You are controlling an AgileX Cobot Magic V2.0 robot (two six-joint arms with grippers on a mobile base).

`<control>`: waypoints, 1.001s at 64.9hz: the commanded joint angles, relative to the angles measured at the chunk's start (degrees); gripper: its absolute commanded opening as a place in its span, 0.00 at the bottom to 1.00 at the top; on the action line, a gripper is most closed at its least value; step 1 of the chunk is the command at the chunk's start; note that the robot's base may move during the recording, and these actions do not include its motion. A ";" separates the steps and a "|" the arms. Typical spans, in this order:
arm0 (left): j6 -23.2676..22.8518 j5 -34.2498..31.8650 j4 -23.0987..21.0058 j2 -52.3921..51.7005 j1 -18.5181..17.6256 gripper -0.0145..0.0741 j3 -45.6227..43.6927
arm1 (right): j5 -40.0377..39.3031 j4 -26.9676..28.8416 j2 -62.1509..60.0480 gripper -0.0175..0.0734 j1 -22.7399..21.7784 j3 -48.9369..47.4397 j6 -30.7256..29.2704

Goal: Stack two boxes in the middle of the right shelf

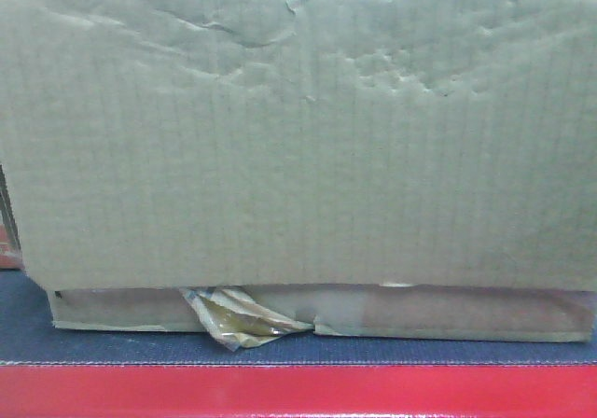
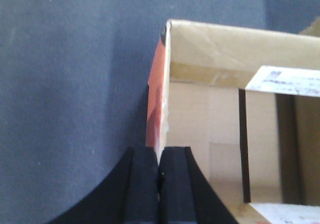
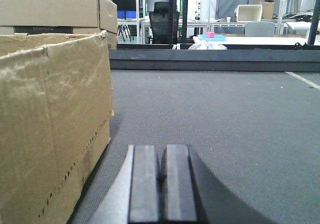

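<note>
Left wrist-mounted: my left gripper (image 2: 160, 156) pads together at open cardboard box (image 2: 225, 119) wall | right gripper (image 3: 162, 154) closed, empty, beside wrinkled brown box (image 3: 50, 124).

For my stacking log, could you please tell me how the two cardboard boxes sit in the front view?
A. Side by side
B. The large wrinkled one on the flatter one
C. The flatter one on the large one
B: the large wrinkled box rests on the flatter box, whose peeling tape curls out beneath it, above the red-edged platform.
</note>
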 commanded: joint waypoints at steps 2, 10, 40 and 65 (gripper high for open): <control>0.25 -3.40 1.24 0.29 -2.10 0.38 -0.56 | -1.15 -0.30 -0.13 0.01 -0.19 -0.01 0.01; 0.25 -5.12 2.91 2.27 -4.81 0.54 -0.56 | -1.15 -0.30 -0.13 0.01 -0.19 -0.01 0.01; -0.14 -2.78 4.80 10.66 -6.48 0.48 -0.56 | -1.15 -0.30 -0.13 0.01 -0.19 -0.01 0.01; -2.69 -3.78 4.19 12.31 -6.48 0.04 -0.56 | -1.15 -0.30 -0.13 0.01 -0.19 -0.01 0.01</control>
